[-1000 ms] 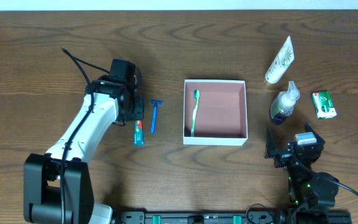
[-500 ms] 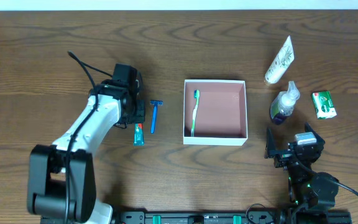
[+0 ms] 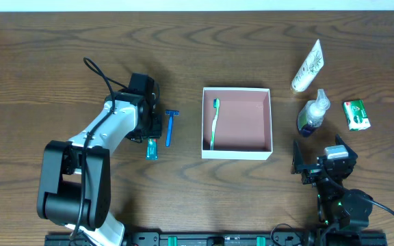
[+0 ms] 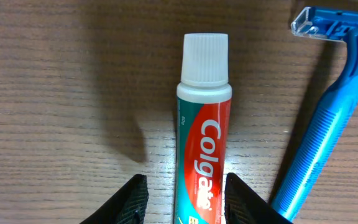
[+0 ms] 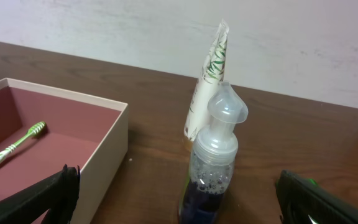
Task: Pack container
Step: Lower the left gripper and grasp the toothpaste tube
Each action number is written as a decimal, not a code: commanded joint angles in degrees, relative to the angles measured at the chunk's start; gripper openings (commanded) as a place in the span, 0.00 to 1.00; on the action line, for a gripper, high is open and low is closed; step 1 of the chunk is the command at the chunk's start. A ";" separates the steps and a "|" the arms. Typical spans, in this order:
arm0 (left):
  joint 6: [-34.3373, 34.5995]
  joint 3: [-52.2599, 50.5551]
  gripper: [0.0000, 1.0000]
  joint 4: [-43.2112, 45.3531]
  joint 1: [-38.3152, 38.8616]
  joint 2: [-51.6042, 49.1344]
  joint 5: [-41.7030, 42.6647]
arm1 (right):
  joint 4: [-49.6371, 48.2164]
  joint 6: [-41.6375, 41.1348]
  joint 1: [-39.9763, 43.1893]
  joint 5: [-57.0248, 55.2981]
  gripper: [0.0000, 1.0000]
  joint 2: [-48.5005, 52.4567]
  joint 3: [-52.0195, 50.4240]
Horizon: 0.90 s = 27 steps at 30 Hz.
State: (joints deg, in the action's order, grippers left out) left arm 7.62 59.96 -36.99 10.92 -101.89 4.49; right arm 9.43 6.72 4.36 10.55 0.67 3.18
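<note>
The container (image 3: 237,147), a shallow white-walled box with a pink floor, stands mid-table with a green toothbrush (image 3: 214,123) lying along its left side. In the right wrist view the container (image 5: 107,143) and toothbrush (image 5: 11,149) show at the left. A red and green toothpaste tube (image 4: 202,137) lies flat on the wood left of the box. My left gripper (image 4: 186,180) is open and straddles its middle; a gap shows on the left side, while the right finger (image 4: 244,202) is at the tube's edge. From overhead the left gripper (image 3: 151,137) hides the top of the toothpaste tube (image 3: 152,150). My right gripper (image 3: 318,158) stands wide open near the front right.
A blue razor (image 3: 170,128) lies just right of the toothpaste, close to my right finger. A clear pump bottle (image 3: 313,113), a white lotion tube (image 3: 308,65) and a small green packet (image 3: 356,114) sit right of the box. The bottle (image 5: 213,162) stands ahead of my right gripper (image 5: 179,199).
My left arm has come down over the toothpaste, with the gripper shifting slightly nearer to the front edge. The right arm and all objects are unchanged.
</note>
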 commanded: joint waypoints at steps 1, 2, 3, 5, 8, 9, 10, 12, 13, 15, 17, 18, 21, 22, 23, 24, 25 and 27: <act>-0.52 -0.20 0.41 0.13 -0.22 -0.63 1.77 | 0.04 0.66 -0.68 0.00 0.99 -0.37 -0.28; -0.52 -0.20 0.41 0.15 -0.22 -0.81 1.79 | 0.04 0.66 -0.68 0.00 0.99 -0.37 -0.28; -0.52 -0.20 0.41 0.17 -0.22 -1.03 1.79 | 0.04 0.66 -0.68 0.00 0.99 -0.37 -0.28; -0.52 -0.20 0.41 0.17 -0.22 -1.22 1.79 | 0.04 0.66 -0.68 0.00 0.99 -0.37 -0.28; -0.50 -0.20 0.41 0.15 -0.22 -1.27 1.79 | 0.04 0.66 -0.68 0.00 0.99 -0.37 -0.28; -0.50 -0.20 0.41 0.13 -0.22 -1.27 1.79 | 0.04 0.66 -0.68 0.00 0.99 -0.37 -0.28; -0.50 -0.20 0.41 0.11 -0.22 -1.29 1.79 | 0.04 0.66 -0.68 0.00 0.99 -0.37 -0.28; -0.52 -0.20 0.41 -0.09 -0.22 -1.38 1.79 | 0.04 0.66 -0.68 0.00 0.99 -0.37 -0.28; -0.52 -0.20 0.41 -0.15 -0.24 -1.49 1.75 | 0.04 0.66 -0.68 0.00 0.99 -0.37 -0.28; -0.52 -0.20 0.41 -0.11 -0.24 -1.79 1.73 | 0.04 0.66 -0.68 0.00 0.99 -0.37 -0.28; -0.52 -0.20 0.41 0.00 -0.24 -1.97 1.73 | 0.04 0.66 -0.68 0.00 0.99 -0.37 -0.28; -0.52 -0.20 0.41 0.04 -0.22 -2.01 1.75 | 0.04 0.66 -0.68 0.00 0.99 -0.37 -0.28; -0.52 -0.20 0.41 0.02 -0.24 -2.23 1.75 | 0.04 0.66 -0.68 0.00 0.99 -0.37 -0.28; -0.52 -0.20 0.41 0.02 -0.24 -2.29 1.75 | 0.04 0.66 -0.68 0.00 0.99 -0.37 -0.28; -0.52 -0.20 0.41 0.02 -0.22 -2.36 1.75 | 0.04 0.66 -0.68 0.00 0.99 -0.37 -0.28; -0.52 -0.20 0.41 0.02 -0.24 -2.43 1.75 | 0.04 0.66 -0.68 0.00 0.99 -0.37 -0.28; -0.52 -0.20 0.41 0.02 -0.24 -2.51 1.75 | 0.04 0.66 -0.68 0.00 0.99 -0.37 -0.28; -0.52 -0.20 0.41 0.02 -0.24 -2.60 1.75 | 0.04 0.66 -0.68 0.00 0.99 -0.37 -0.28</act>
State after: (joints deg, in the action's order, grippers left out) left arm 7.60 59.96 -36.99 10.92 -103.63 5.87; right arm 9.43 6.72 4.36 10.55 0.67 3.18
